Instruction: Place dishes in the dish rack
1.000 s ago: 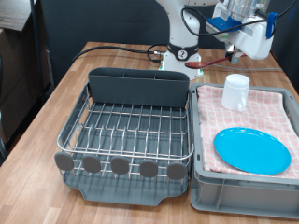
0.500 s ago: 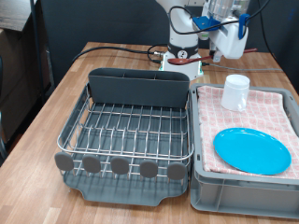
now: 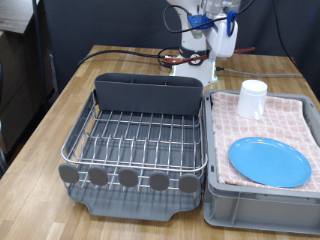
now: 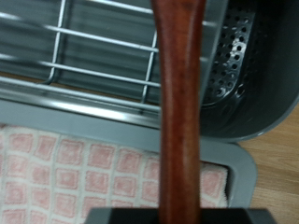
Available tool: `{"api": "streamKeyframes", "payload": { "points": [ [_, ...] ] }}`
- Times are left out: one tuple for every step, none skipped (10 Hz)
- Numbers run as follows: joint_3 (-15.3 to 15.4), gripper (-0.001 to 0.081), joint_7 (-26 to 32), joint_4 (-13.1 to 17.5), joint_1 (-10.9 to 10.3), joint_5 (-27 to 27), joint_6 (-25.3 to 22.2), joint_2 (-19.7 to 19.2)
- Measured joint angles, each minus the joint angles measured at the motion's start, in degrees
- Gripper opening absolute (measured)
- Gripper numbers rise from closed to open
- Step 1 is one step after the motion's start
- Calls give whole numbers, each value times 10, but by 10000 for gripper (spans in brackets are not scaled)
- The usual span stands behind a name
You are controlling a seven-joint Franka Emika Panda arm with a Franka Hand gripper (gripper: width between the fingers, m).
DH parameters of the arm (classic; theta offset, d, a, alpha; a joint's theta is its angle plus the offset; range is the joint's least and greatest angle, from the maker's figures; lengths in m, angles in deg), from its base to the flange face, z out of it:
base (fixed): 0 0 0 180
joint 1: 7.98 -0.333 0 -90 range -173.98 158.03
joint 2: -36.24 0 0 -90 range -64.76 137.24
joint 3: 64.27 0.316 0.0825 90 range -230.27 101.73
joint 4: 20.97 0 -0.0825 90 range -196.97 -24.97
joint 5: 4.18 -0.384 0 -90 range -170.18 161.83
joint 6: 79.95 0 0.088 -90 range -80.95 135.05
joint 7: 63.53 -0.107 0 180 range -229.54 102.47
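My gripper (image 3: 222,42) hangs high at the back of the exterior view, above the far right end of the dish rack's dark grey caddy (image 3: 147,92). In the wrist view the brown wooden spoon (image 4: 179,103) runs straight out from the hand, held between the fingers. Below it are the rack's silver wires (image 4: 93,56) and the perforated caddy (image 4: 230,56). The silver wire rack (image 3: 140,138) holds no dishes. The white mug (image 3: 253,98) and the light-blue plate (image 3: 268,161) sit on the pink checked cloth (image 3: 290,120).
The grey crate (image 3: 260,205) lined with the cloth stands against the rack's right side in the exterior view. Round grey discs (image 3: 128,178) line the rack's near edge. Black cables (image 3: 130,52) lie on the wooden table behind the rack, by the robot base.
The gripper has moved steadily towards the exterior view's left, from above the crate's far edge to above the caddy's right end. Mug and plate have not moved.
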Motion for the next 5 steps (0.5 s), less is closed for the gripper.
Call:
{"api": "streamKeyframes", "payload": {
  "points": [
    [-10,87,3,-13,2,2,0,14],
    [-19,87,4,-26,3,1,0,29],
    [-33,87,8,-34,3,-5,-5,40],
    [-49,87,19,-37,3,-12,-13,47],
    [-67,87,33,-39,2,-22,-20,52]
  ]
}}
